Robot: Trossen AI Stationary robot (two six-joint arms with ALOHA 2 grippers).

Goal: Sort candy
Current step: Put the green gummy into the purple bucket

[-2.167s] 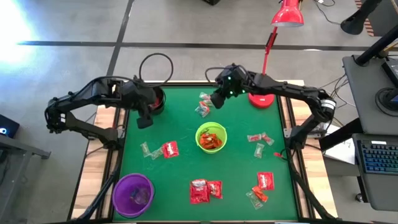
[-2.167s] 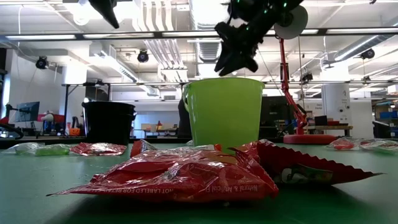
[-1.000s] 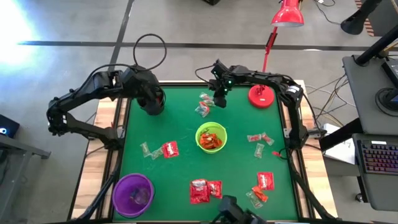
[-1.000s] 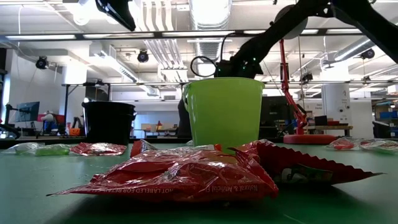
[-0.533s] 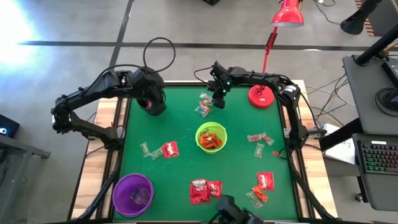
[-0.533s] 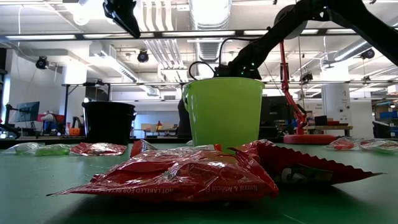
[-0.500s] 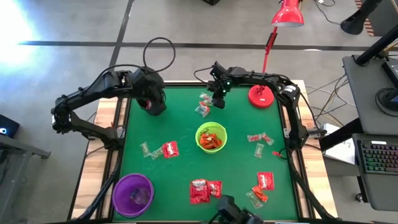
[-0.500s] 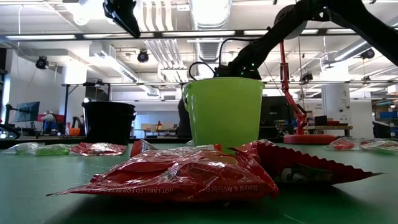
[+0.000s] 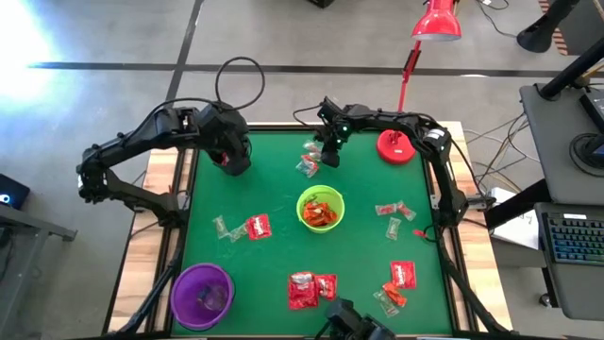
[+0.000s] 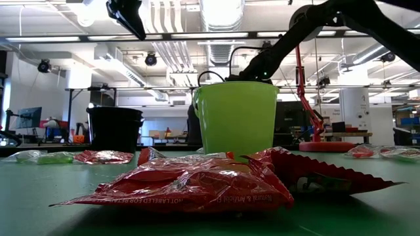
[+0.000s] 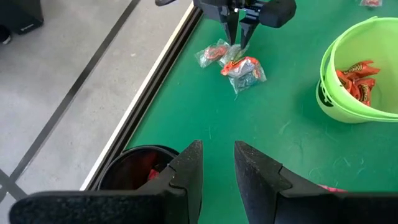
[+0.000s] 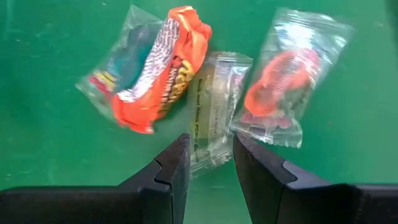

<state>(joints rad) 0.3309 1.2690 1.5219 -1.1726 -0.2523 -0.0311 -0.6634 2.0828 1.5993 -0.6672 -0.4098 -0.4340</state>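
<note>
A small candy cluster [image 9: 309, 159] lies flat on the green mat near the far edge. It holds an orange-red wrapper [image 12: 168, 68], a pale clear wrapper [image 12: 211, 106] and a clear packet with red sweets [image 12: 280, 81]. My right gripper [image 12: 211, 155] stands over the cluster, fingers pointing down, part open around the pale wrapper; the left wrist view shows it too [image 11: 239, 40]. My left gripper [image 11: 217, 158] hovers narrowly open above the black bowl [image 11: 134, 165] at the far left corner, holding nothing. More candy lies scattered [image 9: 250, 227], [image 9: 311, 288], [image 9: 396, 212]. My right gripper does not yet hold the pale clear wrapper; its nearer end [image 12: 210, 146] lies between the two open fingers, one on each long side. The fingers come from above, pointing down. The candy still lies flat on the mat between its two neighbours.
The lime-green bowl [image 9: 320, 210] with orange-red candy stands mid-table, and the purple bowl [image 9: 201, 295] sits at the near left corner. A red lamp base [image 9: 396, 146] stands just right of my right gripper. Red packets [image 10: 197, 187] lie close before the low camera.
My right gripper has sunk much lower onto the candy cluster near the far edge, dropping behind the green bowl in the low view. My left gripper has stayed above the black bowl with only a small shift.
</note>
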